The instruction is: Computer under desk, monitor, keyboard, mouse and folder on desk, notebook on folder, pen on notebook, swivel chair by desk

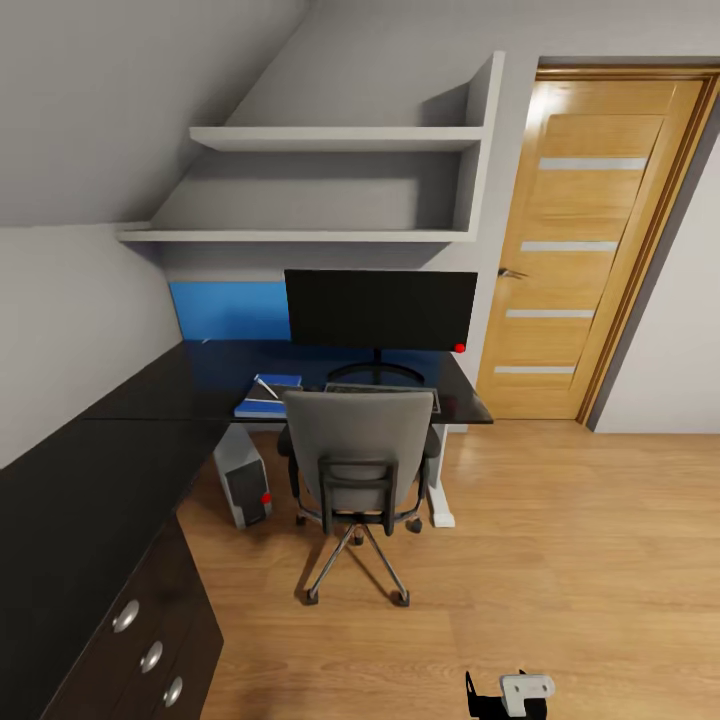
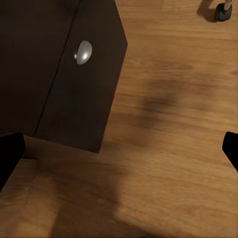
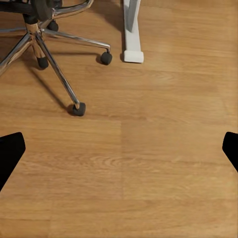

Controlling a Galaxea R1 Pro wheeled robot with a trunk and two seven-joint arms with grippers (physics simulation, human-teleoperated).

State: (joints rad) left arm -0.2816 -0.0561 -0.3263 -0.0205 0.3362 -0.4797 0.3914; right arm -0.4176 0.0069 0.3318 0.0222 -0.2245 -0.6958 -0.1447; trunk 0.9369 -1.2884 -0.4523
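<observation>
Head view taking in the long black L-shaped tabletop (image 1: 120, 440), running from the drawer unit (image 1: 150, 640) at near left to the far wall, well ahead of both arms. Sitting on it toward the far end: the wide monitor (image 1: 380, 310), and left of its foot the blue folder (image 1: 268, 397) with a darker notebook (image 1: 277, 381) and a thin white pen (image 1: 266, 388) seemingly on top, though too small for certainty. Standing pulled in at the tabletop edge, back facing the camera: the swivel chair (image 1: 358, 470), hiding most of the keyboard (image 1: 385, 392) and wherever the mouse lies. Resting on the floor under the tabletop, left of the chair: the computer (image 1: 243, 485). Looking arranged already, judging from here. Peeking in at the head view's bottom edge, part of the right tool (image 1: 512, 693); in the wrist views, dark fingertips sitting at opposite edges, so left tool (image 2: 119, 153) and right both spread wide, gripping nothing, over bare floor.
</observation>
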